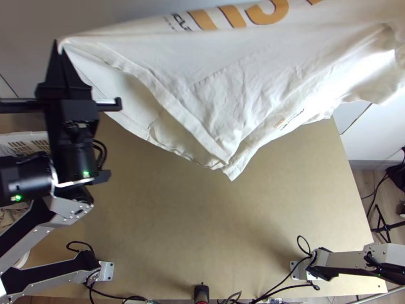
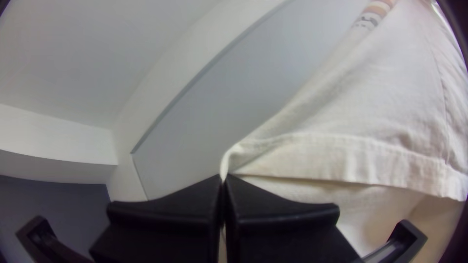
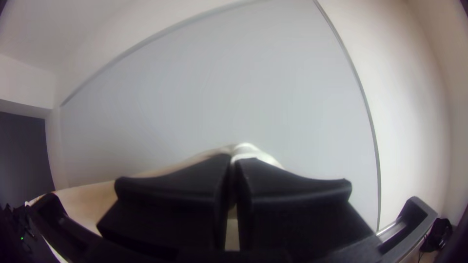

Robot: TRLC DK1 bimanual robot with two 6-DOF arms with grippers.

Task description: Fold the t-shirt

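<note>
Left gripper (image 1: 59,45), pinched t-shirt (image 1: 217,66) corner, hem (image 1: 188,121) over table (image 1: 202,228)

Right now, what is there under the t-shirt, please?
The wooden table runs in beneath the t-shirt. Whatever else may lie under it is covered, so I cannot tell.

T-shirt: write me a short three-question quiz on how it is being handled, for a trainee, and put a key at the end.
1. Multiple choice. Of the left tool and the right tool, which grips the T-shirt?
A) left only
B) right only
C) both

2. True or false. The T-shirt lies flat on the table in a neat, finished fold.

3. Fill in the blank. The large letters printed on the T-shirt are mostly ______ in colour.

Key: 1. C. 2. False; it hangs between the two tools, unfolded. 3. Orange.
</note>
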